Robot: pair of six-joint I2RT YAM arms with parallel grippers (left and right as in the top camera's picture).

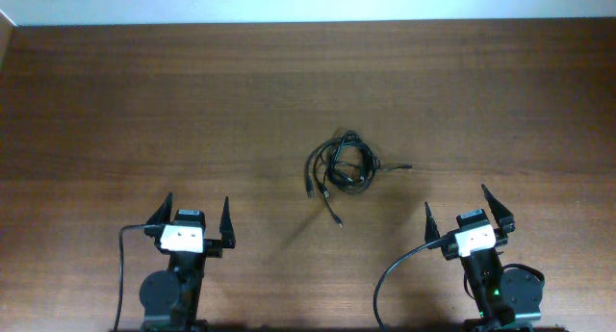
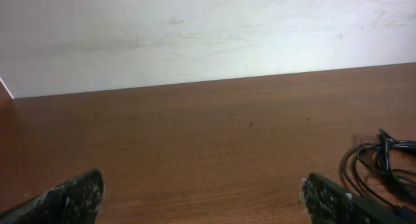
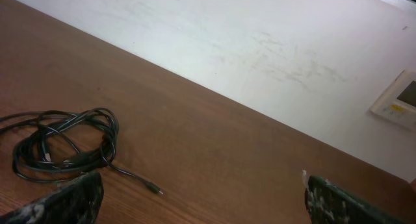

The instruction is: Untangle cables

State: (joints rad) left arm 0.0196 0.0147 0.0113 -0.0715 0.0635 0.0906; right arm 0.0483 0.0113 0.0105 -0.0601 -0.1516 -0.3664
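The cables (image 1: 342, 166) lie in a small black tangle of loops near the middle of the wooden table (image 1: 192, 101), with plug ends trailing right and toward the front. My left gripper (image 1: 195, 214) stands open near the front edge, left of the tangle and well apart from it. My right gripper (image 1: 468, 209) is open too, at the front right. The left wrist view catches the cables (image 2: 383, 162) at its right edge beyond the gripper (image 2: 201, 195). In the right wrist view the cables (image 3: 62, 146) lie at the left, one plug end (image 3: 153, 188) pointing into the gap of the gripper (image 3: 201, 195).
A white wall (image 2: 195, 29) runs along the far edge of the table. A pale panel (image 3: 400, 100) hangs on the wall at the right. Thick black arm cables (image 1: 395, 274) loop beside both arm bases.
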